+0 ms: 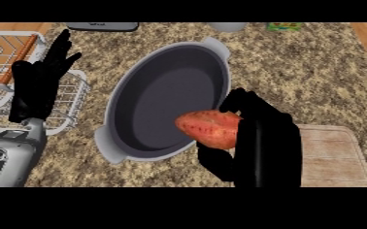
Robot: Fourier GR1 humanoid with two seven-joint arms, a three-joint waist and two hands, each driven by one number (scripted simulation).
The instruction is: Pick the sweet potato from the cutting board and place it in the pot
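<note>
Sweet potato in my right hand, hanging over the pot's near rim.

My right hand (261, 140) has its fingers and thumb curled round the sweet potato (210, 128), whose long axis runs left to right with its free end poking out past the pot (168, 102) wall and over the dark basin. I judge the release wants a little more travel to my left. The cutting board (326, 153) sits bare behind my right hand. My left hand (41, 80) rests open, fingers up, over the wire rack (72, 102), well apart. Nothing blocks the way.
</note>
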